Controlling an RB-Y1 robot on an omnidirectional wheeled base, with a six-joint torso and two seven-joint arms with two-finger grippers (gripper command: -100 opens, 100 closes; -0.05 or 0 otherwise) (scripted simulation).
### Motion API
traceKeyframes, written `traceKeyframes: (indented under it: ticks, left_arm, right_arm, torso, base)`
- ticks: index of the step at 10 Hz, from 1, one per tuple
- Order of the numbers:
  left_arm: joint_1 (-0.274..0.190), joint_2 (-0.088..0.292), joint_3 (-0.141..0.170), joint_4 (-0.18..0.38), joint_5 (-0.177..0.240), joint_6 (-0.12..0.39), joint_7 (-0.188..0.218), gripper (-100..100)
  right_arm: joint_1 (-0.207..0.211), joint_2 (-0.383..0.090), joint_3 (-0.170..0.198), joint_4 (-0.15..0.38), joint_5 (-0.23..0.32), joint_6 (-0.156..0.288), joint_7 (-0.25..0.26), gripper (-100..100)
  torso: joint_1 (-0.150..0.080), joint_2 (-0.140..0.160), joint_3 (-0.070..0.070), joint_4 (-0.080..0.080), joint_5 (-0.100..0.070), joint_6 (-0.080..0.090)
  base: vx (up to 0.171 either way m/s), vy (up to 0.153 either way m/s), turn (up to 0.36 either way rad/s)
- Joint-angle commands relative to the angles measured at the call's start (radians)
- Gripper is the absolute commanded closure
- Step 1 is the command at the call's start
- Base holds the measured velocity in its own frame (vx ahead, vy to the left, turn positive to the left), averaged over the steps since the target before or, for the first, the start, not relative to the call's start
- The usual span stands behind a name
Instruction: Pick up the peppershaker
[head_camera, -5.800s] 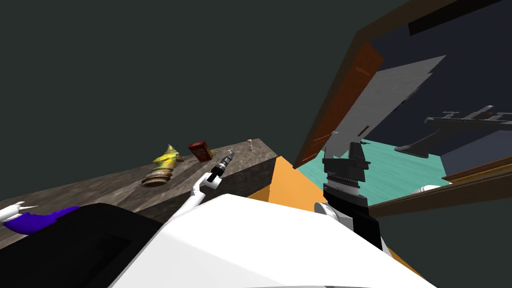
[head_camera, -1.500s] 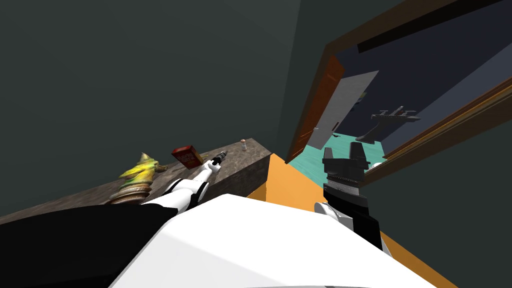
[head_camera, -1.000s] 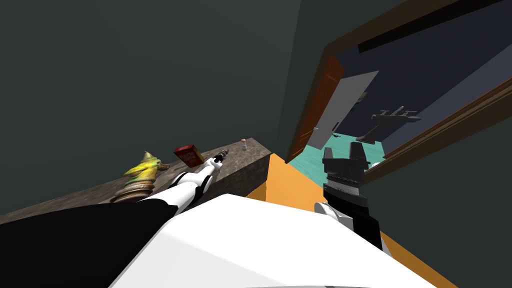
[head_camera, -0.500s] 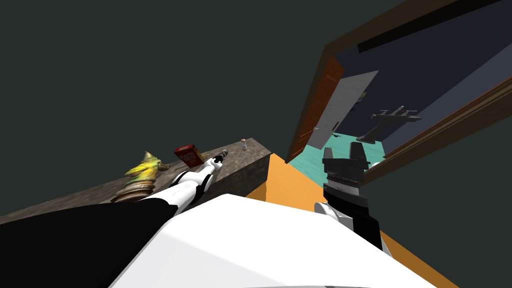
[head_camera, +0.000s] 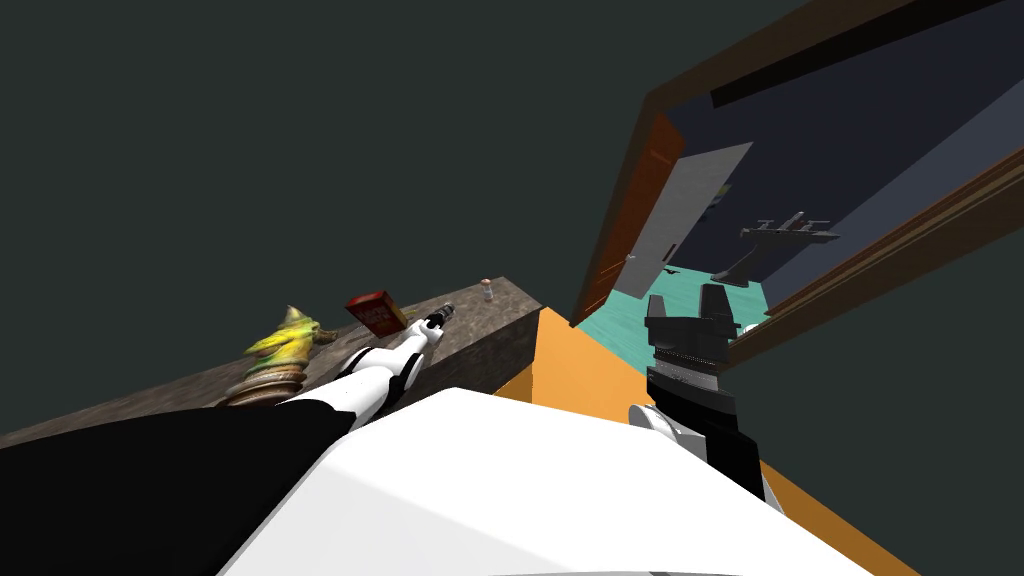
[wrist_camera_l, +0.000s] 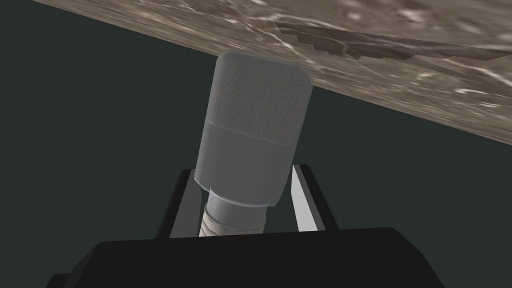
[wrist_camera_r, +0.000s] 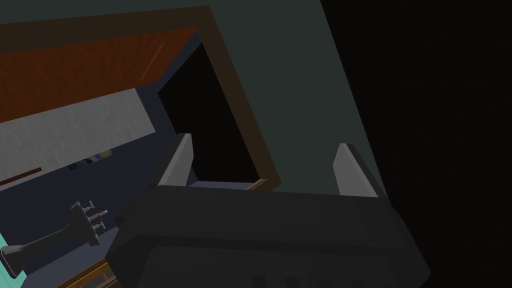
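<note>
The peppershaker (wrist_camera_l: 255, 140) is a grey cylinder with a rough-textured end and a narrow neck. My left gripper (wrist_camera_l: 250, 200) is shut on it, its fingers pressing the lower body from both sides. In the head view the left gripper (head_camera: 438, 318) holds the dark peppershaker (head_camera: 446, 311) out over the brown stone-patterned counter (head_camera: 480, 335), at the end of my stretched left arm. My right gripper (head_camera: 712, 300) hangs to the right of the counter with its fingers apart; the right gripper (wrist_camera_r: 260, 165) holds nothing.
On the counter stand a red box (head_camera: 376, 313), a yellow-green figurine on a round base (head_camera: 277, 355) and a small white bottle (head_camera: 487, 290) near the far corner. Right of the counter lie an orange floor (head_camera: 570, 370) and an open brown-framed doorway (head_camera: 640, 200).
Since 5.8 s ago my view has swung and the left arm has stretched further along the counter, still holding the shaker. Over the last second hardly anything has moved.
</note>
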Motion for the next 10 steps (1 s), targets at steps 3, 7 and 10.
traceKeyframes:
  ticks: [3, 7, 10]
  left_arm:
    - [0.076, 0.000, 0.001, -0.087, 0.014, 0.048, 0.014, 100]
    - [0.224, 0.000, 0.002, -0.304, 0.036, 0.118, 0.025, 100]
    - [0.289, 0.000, 0.003, -0.391, 0.048, 0.153, 0.031, 100]
  right_arm:
    - [0.000, 0.000, 0.000, 0.000, 0.000, 0.000, 0.000, 0]
    - [0.000, 0.000, 0.000, 0.000, 0.000, 0.000, 0.000, 0]
    - [0.000, 0.000, 0.000, 0.000, 0.000, 0.000, 0.000, 0]
  torso:
    - [-0.001, 0.001, 0.001, 0.001, -0.001, 0.001]
    - [0.001, 0.000, -0.001, -0.002, 0.002, 0.000]
    - [0.001, 0.000, -0.002, -0.003, 0.002, -0.001]
  base:
    - [0.019, 0.005, -0.010]
    - [0.042, 0.011, -0.018]
    - [0.028, 0.006, -0.016]
